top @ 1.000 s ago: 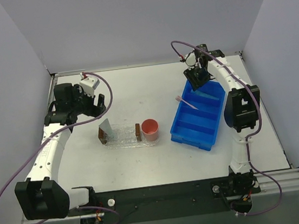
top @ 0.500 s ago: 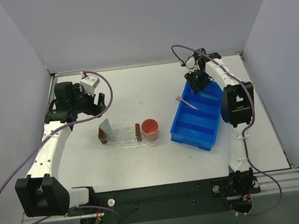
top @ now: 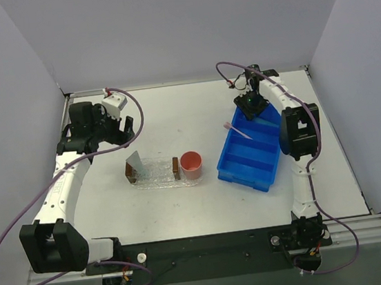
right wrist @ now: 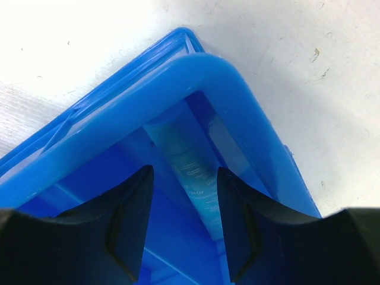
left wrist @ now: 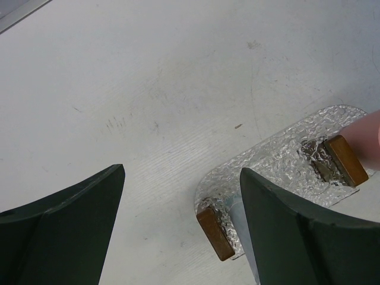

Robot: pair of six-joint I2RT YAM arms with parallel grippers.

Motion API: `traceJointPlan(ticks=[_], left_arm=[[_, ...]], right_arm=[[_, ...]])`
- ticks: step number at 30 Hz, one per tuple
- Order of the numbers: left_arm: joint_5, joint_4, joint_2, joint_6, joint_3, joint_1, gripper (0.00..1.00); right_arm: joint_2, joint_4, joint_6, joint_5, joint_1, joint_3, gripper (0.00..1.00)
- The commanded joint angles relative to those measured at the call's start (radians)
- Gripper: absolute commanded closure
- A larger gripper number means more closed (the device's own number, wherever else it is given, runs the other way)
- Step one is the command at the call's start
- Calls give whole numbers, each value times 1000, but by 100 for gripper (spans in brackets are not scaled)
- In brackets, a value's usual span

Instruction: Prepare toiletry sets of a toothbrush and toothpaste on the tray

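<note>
The clear bumpy tray (top: 156, 172) lies left of centre, and a whitish-grey toothpaste tube (top: 135, 163) leans at its left end. My left gripper (top: 125, 131) hovers behind that end, open and empty; its wrist view shows the tray (left wrist: 285, 151) and the tube (left wrist: 236, 215), partly hidden by a finger. A pink toothbrush (top: 238, 131) rests across the left rim of the blue bin (top: 249, 166). My right gripper (top: 251, 107) dips into the bin's far corner. Its jaws (right wrist: 184, 178) stand open astride a light blue toothpaste tube (right wrist: 190, 163), a gap on each side.
A pink cup (top: 192, 164) stands against the tray's right end. Brown blocks sit at the tray's left end (left wrist: 217, 231) and right end (left wrist: 341, 160). The bin's blue wall (right wrist: 237, 101) curves close around the right fingers. Grey walls enclose the table.
My right gripper has sunk lower into the bin's far corner, and its jaws have spread slightly. The left arm has barely moved.
</note>
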Motion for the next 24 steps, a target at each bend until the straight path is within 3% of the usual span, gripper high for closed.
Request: traceJointPlan(ticks=[1,24], left_arm=[[-4,12,-9,10,43,4,11],[-20,-28,-19,36,63,5,11]], right_arm=[[7,-24,-29,33,-4,-6,57],[-77,65,-97,-47,-3,-221,59]])
